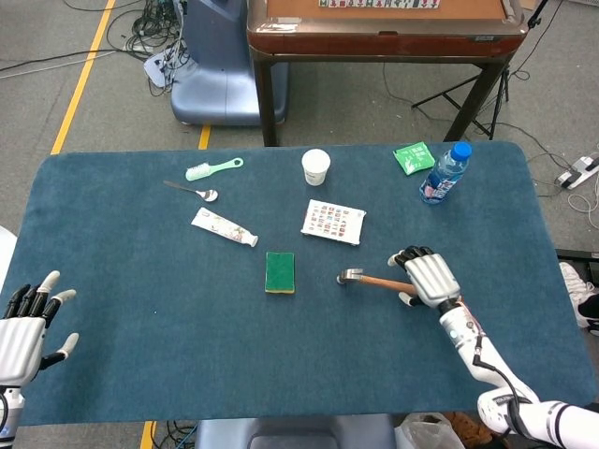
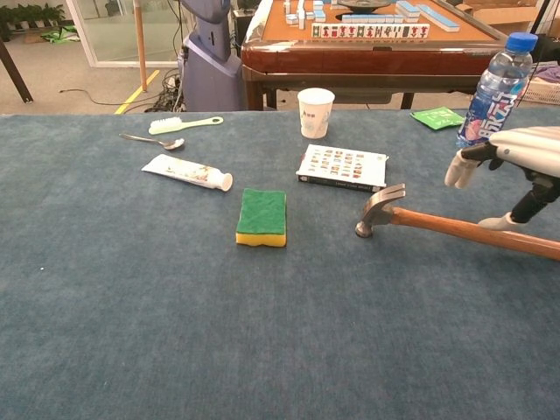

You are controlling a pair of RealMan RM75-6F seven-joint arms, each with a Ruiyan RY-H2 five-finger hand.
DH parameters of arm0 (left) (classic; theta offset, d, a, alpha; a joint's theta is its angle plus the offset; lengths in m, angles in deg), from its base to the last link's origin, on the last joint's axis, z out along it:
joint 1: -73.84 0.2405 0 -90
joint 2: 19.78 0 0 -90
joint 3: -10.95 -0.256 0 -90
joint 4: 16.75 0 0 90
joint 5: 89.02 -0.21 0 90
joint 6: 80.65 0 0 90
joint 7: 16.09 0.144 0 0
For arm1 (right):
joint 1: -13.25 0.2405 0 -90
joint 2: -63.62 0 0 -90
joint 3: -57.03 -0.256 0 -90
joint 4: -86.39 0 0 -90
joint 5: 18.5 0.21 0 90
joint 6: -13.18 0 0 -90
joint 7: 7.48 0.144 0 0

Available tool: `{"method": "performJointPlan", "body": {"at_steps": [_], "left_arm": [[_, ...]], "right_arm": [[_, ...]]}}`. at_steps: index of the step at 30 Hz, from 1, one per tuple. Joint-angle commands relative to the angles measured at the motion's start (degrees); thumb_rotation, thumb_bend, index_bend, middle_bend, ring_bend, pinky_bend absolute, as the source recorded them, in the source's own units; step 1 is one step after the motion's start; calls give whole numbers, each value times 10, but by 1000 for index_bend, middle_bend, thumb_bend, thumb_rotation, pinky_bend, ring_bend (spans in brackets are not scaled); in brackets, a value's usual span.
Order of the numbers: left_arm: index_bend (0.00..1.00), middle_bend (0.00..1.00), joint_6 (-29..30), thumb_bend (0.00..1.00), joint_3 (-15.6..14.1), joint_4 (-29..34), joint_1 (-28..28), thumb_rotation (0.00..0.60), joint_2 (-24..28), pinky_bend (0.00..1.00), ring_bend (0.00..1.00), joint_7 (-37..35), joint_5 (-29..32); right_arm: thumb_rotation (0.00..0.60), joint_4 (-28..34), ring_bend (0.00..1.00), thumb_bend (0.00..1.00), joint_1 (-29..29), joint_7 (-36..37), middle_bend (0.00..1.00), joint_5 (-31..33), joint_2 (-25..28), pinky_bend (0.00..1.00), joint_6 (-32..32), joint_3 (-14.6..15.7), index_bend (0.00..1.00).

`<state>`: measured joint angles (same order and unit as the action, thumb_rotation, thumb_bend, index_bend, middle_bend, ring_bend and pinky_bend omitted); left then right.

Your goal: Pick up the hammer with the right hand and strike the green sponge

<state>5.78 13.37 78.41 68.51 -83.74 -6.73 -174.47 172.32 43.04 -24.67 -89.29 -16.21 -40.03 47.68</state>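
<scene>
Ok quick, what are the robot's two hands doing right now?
Left hand: open, fingers spread, holding nothing.
Right hand: open, above the hammer handle, not gripping it yet.
</scene>
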Motion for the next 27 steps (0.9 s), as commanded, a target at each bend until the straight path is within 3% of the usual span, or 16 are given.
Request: {"method": "performJointPlan", "body": {"at_steps": [1,12,27], "left_arm": [[249,65,3,243,1,-1,2,600,2,54,112,-3,1],[249,65,1,243,0,-8,2,600,1,54,111,-10,-3],[250,65,-4,243,2,-19,-1,600,-3,53,110,-17,-3]], "right_arm": [[600,-14,180,226,15,-8,327,21,-21,251,13,-7,335],[600,-36,180,227,37,-27,381,76,-70,251,21,-5,336],[600,-58,180,319,42,-22,414,101,-93,251,18,9,373]]}}
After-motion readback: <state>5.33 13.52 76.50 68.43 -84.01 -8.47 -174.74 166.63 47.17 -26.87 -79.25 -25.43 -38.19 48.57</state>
